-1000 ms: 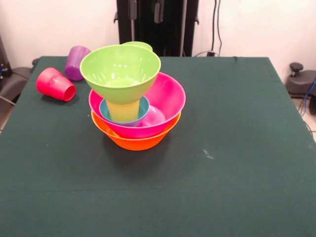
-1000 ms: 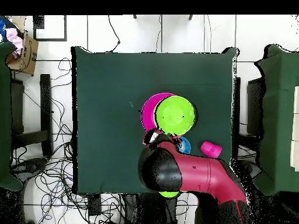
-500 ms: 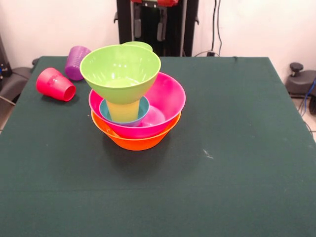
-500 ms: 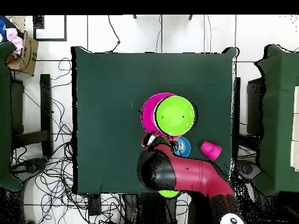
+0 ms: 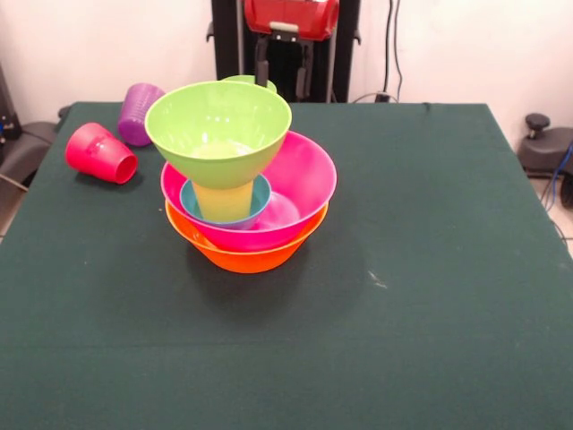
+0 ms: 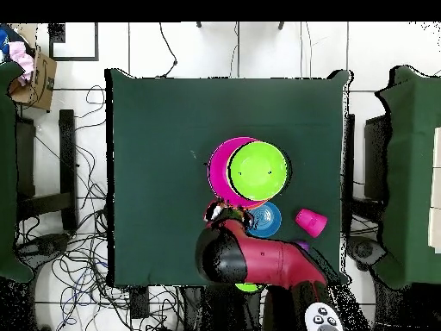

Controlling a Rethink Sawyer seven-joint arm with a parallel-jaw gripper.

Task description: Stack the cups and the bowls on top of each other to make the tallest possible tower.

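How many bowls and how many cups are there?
Bowls: 6 (orange, pink, big green, small green, blue under the yellow cup, blue behind the tower)
Cups: 3 (yellow, red, purple)
Total: 9 that show

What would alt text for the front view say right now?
A tower on a green table: orange bowl, pink bowl, blue bowl, yellow cup, large green bowl. The red cup and purple cup lie apart; the gripper hangs behind.
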